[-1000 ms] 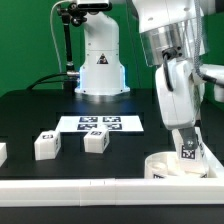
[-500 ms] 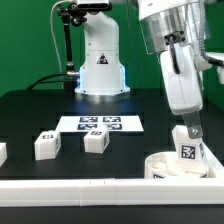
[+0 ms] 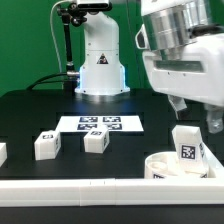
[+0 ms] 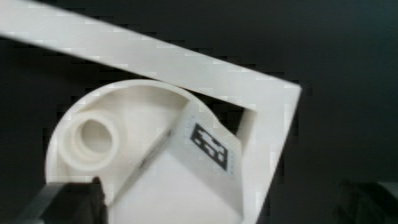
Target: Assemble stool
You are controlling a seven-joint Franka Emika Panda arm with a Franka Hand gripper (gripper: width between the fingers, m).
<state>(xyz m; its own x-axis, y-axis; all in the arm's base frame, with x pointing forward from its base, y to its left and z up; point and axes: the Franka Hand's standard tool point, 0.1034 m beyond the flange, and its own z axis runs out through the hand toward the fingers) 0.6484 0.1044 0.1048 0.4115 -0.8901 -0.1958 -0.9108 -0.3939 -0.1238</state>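
Here, white leg block (image 3: 186, 148) w/ tag stands on round seat disc (image 3: 157, 167); jaws apart, empty.

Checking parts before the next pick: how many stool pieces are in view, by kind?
Seat disc: 1
Leg blocks: 3, one standing on the disc, two loose
Total: 4
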